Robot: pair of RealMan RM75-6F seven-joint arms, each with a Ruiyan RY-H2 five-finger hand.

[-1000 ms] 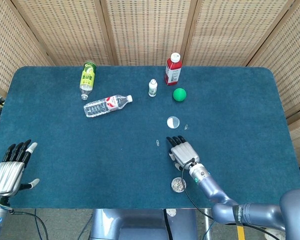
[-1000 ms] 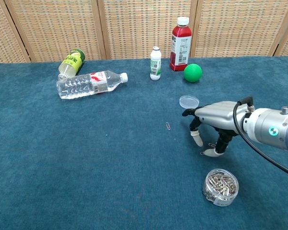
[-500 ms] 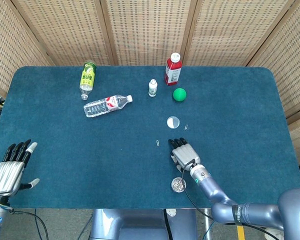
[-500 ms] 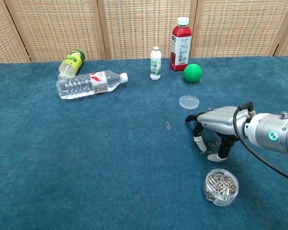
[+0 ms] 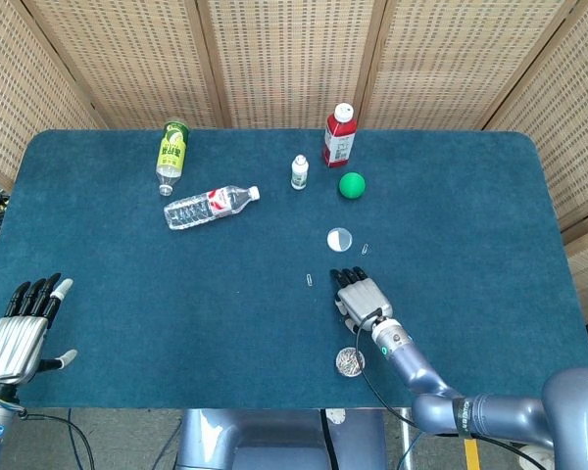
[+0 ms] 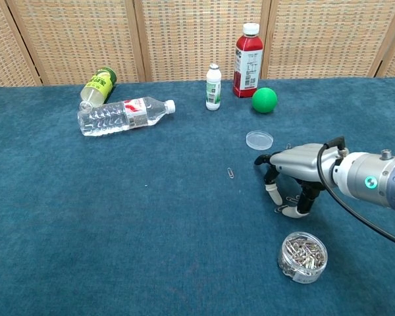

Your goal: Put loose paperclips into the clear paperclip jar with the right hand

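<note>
The right hand (image 6: 296, 172) sits low on the cloth, palm down, fingers curled toward a clip (image 6: 291, 199) lying just under them. Half a second ago the hand was a touch nearer the jar; now it has moved away a little, and the clip lies on the cloth below the fingertips (image 6: 274, 195). I cannot tell if the fingers pinch it or only touch it. It looks like the pick-up is not finished, so the hand may need another try.

The jar (image 6: 303, 256) stands at 6 o'clock from the hand, close by, open and already full of clips. Its lid (image 6: 259, 139) lies at 11 o'clock, near. One more clip (image 6: 232, 173) lies at 9 o'clock, a bit away. The other clip (image 5: 365, 249) is at 12 o'clock in the head view.

The ball (image 6: 264, 100), red bottle (image 6: 248, 60) and small white bottle (image 6: 213, 87) are far off at 12 o'clock. The near table edge is just past the jar, so the room there is tight. The left side has lots of open cloth.

The left hand (image 5: 20, 328) rests open at the far left edge, holding nothing.
</note>
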